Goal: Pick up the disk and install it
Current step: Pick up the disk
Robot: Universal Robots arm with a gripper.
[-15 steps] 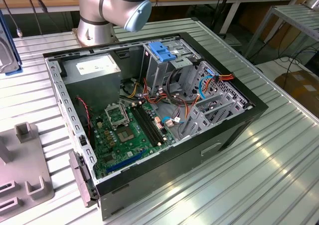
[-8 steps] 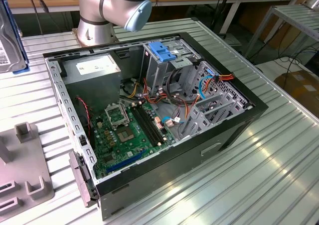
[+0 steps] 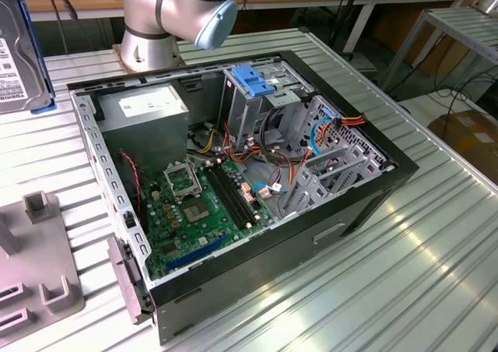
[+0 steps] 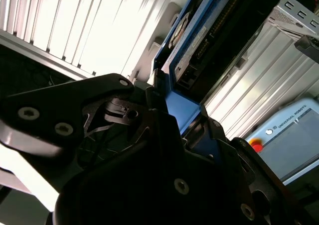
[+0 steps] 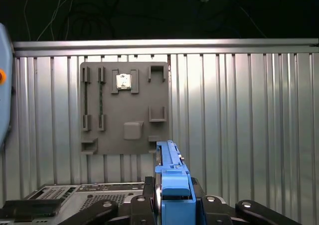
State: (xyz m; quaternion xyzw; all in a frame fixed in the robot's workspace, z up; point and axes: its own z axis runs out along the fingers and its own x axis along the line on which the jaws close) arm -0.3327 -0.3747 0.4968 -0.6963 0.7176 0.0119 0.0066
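Claw point(image 5: 173, 199) looks clamped on the blue edge of the disk point(image 3: 17, 56), upright at the exterior view's left, well away from the case point(image 3: 366, 204), so that thin grip might let it twist and snag the cage point(image 3: 241, 112).

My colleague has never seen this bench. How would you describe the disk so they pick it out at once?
Find the open computer case on the ribbed metal table. Beside it, at the exterior view's left edge, the disk stands upright. Unlike the grey box inside the case, it has a white barcode label and a blue frame.
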